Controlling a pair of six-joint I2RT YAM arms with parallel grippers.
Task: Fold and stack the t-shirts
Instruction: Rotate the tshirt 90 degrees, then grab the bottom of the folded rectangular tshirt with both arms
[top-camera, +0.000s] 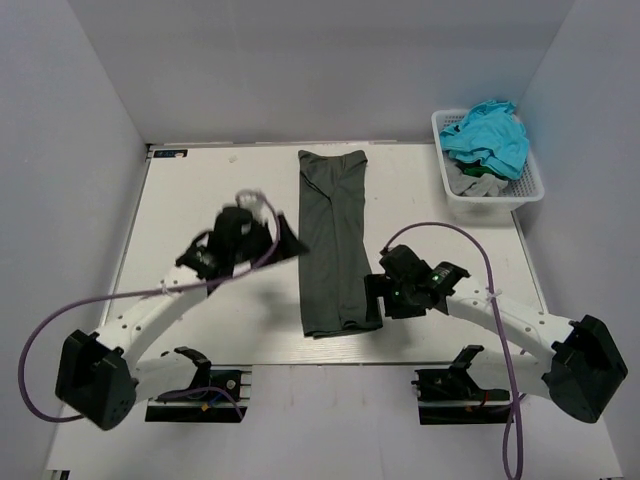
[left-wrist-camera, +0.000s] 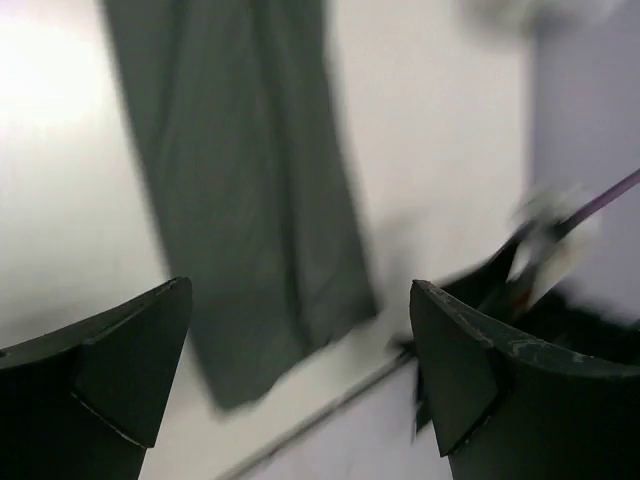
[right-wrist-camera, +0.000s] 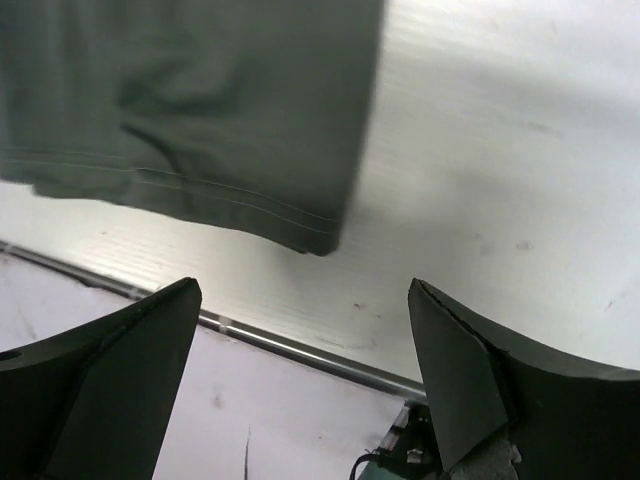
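Observation:
A dark charcoal-grey t-shirt (top-camera: 332, 240) lies on the white table (top-camera: 200, 190), folded lengthwise into a long narrow strip running from far to near. My left gripper (top-camera: 290, 241) is open and empty, just left of the strip's middle. The left wrist view shows the strip (left-wrist-camera: 250, 190) ahead of the open left gripper (left-wrist-camera: 300, 370), blurred. My right gripper (top-camera: 372, 300) is open and empty beside the strip's near right corner. The right wrist view shows that hem corner (right-wrist-camera: 200, 110) above the open right gripper (right-wrist-camera: 305, 380). A turquoise t-shirt (top-camera: 488, 135) and a light grey one (top-camera: 478, 184) lie in the basket.
The white lattice basket (top-camera: 530, 185) stands at the table's far right corner. The table's near edge with a metal rail (right-wrist-camera: 300, 345) lies a little nearer than the right gripper. Purple cables loop from both arms. Grey walls enclose the table on three sides.

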